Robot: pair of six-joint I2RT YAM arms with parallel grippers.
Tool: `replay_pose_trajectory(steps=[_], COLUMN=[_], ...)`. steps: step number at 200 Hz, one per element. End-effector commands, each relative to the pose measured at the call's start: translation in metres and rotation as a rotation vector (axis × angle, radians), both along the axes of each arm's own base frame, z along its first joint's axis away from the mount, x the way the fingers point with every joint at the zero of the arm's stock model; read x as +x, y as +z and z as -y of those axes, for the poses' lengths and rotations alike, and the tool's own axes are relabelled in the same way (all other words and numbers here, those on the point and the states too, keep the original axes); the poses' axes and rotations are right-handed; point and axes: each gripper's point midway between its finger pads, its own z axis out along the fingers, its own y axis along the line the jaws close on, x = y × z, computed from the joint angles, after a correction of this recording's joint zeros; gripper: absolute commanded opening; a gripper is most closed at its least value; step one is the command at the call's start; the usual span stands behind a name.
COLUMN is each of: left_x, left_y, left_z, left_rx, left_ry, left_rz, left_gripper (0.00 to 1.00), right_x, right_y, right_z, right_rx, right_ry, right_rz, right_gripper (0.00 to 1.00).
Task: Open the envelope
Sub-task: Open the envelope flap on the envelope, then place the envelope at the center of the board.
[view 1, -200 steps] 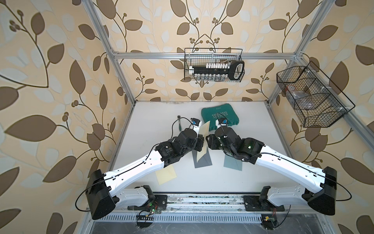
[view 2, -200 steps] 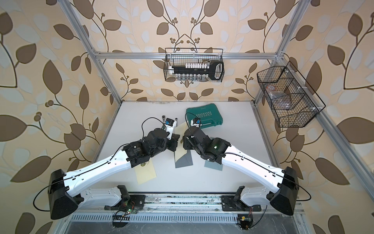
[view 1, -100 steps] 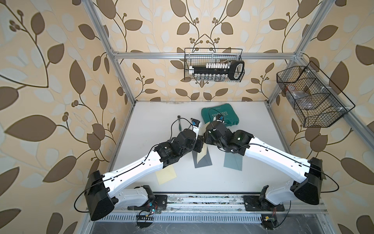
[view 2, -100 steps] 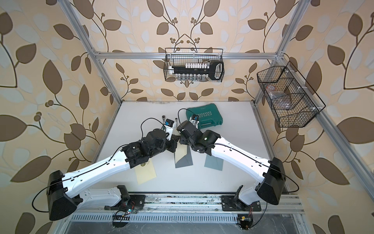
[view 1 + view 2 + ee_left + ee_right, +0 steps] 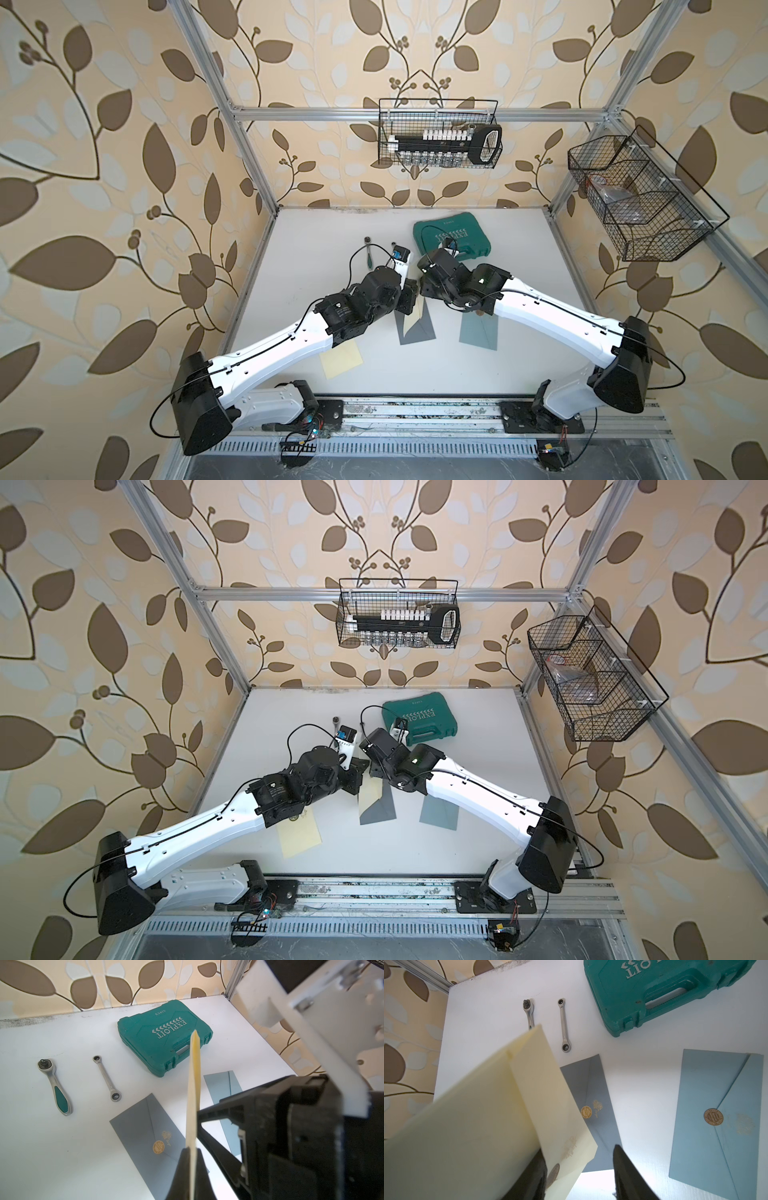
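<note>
Nearby: left gripper (image 5: 191, 1150) pinching cream envelope (image 5: 194, 1076); right gripper (image 5: 578, 1152) spread; grey envelope (image 5: 143, 1132) below, teal case (image 5: 164, 1036) beyond.

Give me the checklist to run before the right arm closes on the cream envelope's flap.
1. Left gripper shut on the cream envelope, holding it on edge: ok.
2. Right gripper open, fingers apart: ok.
3. Flap tip lies in the gap between the right fingers: ok.
4. Wax seal released from the envelope body: cannot tell.
5. Grey envelope and blue envelope flat on the table, ungripped: ok.
</note>
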Motion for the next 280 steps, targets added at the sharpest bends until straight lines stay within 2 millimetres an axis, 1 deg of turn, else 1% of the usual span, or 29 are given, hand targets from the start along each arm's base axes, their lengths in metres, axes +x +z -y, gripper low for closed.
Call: replay_pose_trajectory(steps=[1, 33, 46, 73, 93, 100, 112, 120, 134, 143, 159, 174, 187, 203, 204, 205, 213, 222, 236, 251, 258, 280], left_x=[-0.006, -0.006, -0.006, -0.005, -0.003, -0.002, 0.001, 0.002, 0.005, 0.006, 0.006, 0.009, 0.012, 0.014, 0.014, 0.014, 0.015, 0.015, 0.013, 0.009, 0.006, 0.002], left_y=[0.024, 0.025, 0.025, 0.025, 0.025, 0.023, 0.018, 0.015, 0.01, 0.007, 0.004, 0.004, 0.009, 0.021, 0.022, 0.023, 0.028, 0.036, 0.051, 0.068, 0.077, 0.092], left_z=[0.006, 0.005, 0.005, 0.004, -0.002, -0.005, -0.013, -0.018, -0.03, -0.035, -0.039, -0.044, -0.047, -0.048, -0.047, -0.047, -0.047, -0.047, -0.044, -0.037, -0.035, -0.031], left_rx=[-0.066, -0.066, -0.066, -0.058, -0.04, -0.025, 0.01, 0.029, 0.059, 0.077, 0.071, 0.015, -0.078, -0.23, -0.24, -0.248, -0.309, -0.36, -0.42, -0.488, -0.515, -0.572], left_ry=[-0.039, -0.037, -0.038, -0.032, -0.004, 0.009, 0.046, 0.067, 0.14, 0.156, 0.176, 0.19, 0.191, 0.163, 0.161, 0.157, 0.146, 0.133, 0.1, 0.039, 0.015, -0.035], left_rz=[0.06, 0.063, 0.065, 0.068, 0.076, 0.077, 0.075, 0.07, 0.039, 0.017, -0.033, -0.094, -0.151, -0.213, -0.217, -0.219, -0.241, -0.259, -0.266, -0.252, -0.243, -0.242], left_gripper=[0.0, 0.0, 0.0, 0.0, 0.0, 0.0, 0.0, 0.0, 0.0, 0.0, 0.0, 0.0, 0.0, 0.0, 0.0, 0.0, 0.0, 0.0, 0.0, 0.0, 0.0, 0.0], right_x=[0.002, 0.003, 0.003, 0.003, 0.005, 0.006, 0.007, 0.007, 0.008, 0.005, -0.004, -0.021, -0.032, -0.04, -0.041, -0.042, -0.046, -0.051, -0.059, -0.06, -0.059, -0.063], right_y=[-0.003, -0.007, -0.008, -0.012, -0.017, -0.018, -0.019, -0.015, -0.004, 0.004, 0.02, 0.037, 0.043, 0.039, 0.035, 0.038, 0.034, 0.03, 0.03, 0.027, 0.028, 0.035], right_z=[0.003, 0.004, 0.004, 0.009, 0.021, 0.023, 0.025, 0.027, 0.019, 0.017, 0.015, 0.008, 0.011, 0.018, 0.019, 0.018, 0.018, 0.016, 0.008, 0.004, 0.004, -0.002], right_rx=[-0.027, -0.028, -0.026, -0.033, -0.036, -0.023, 0.0, 0.011, 0.052, 0.084, 0.138, 0.214, 0.252, 0.281, 0.279, 0.286, 0.305, 0.33, 0.37, 0.378, 0.377, 0.403], right_ry=[-0.014, -0.013, -0.012, -0.019, -0.037, -0.02, 0.021, 0.047, 0.179, 0.247, 0.352, 0.485, 0.527, 0.533, 0.534, 0.536, 0.548, 0.571, 0.623, 0.643, 0.64, 0.677], right_rz=[-0.019, -0.034, -0.037, -0.048, -0.068, -0.074, -0.085, -0.079, -0.028, 0.015, 0.124, 0.257, 0.35, 0.422, 0.416, 0.427, 0.445, 0.446, 0.44, 0.421, 0.421, 0.428], right_gripper=[0.49, 0.46, 0.43, 0.41, 0.41, 0.41, 0.44, 0.46, 0.52, 0.54, 0.61, 0.68, 0.75, 0.82, 0.83, 0.83, 0.86, 0.87, 0.9, 0.91, 0.92, 0.91])
